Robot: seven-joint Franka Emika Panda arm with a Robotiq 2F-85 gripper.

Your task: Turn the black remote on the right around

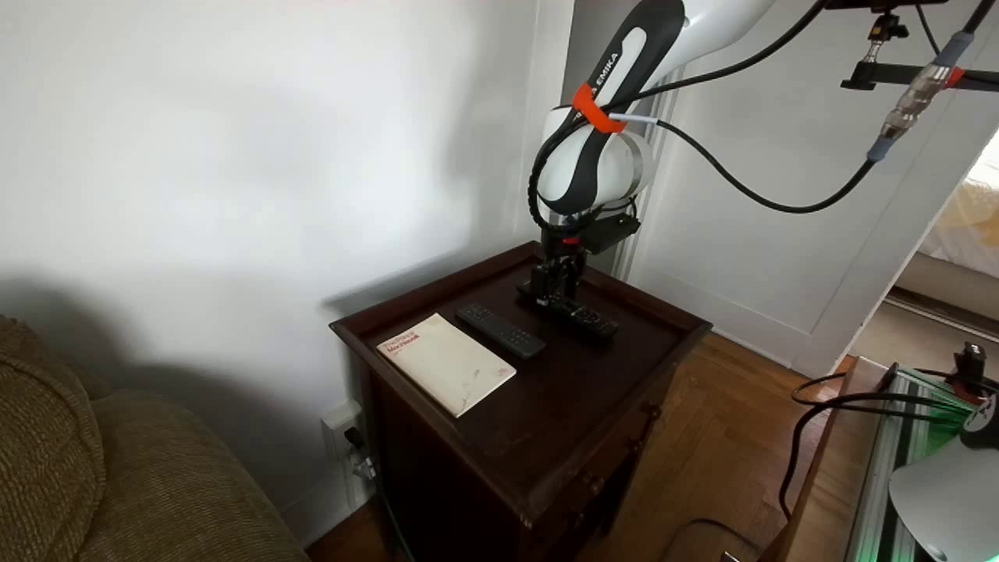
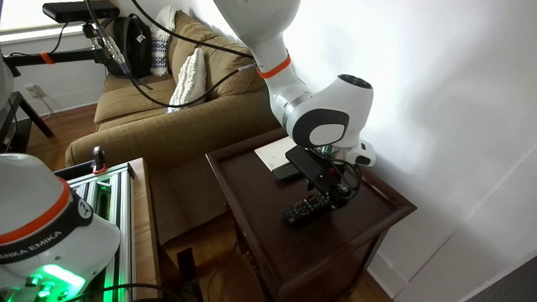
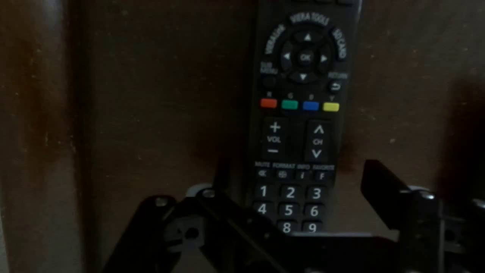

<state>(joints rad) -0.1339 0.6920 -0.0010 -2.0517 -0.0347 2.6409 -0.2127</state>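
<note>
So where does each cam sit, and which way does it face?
Wrist view: wrist-mounted, facing down at the black remote; open hand at the picture's bottom.
In an exterior view: raised, looking down on the cabinet toward the wall; arm, hand, plus base at picture right.
In an exterior view: raised, looking down past the cabinet toward the couch; arm, partly hidden hand, plus base at picture left.
In both exterior views: cabinet, black remote, dark remote, booklet, couch.
</note>
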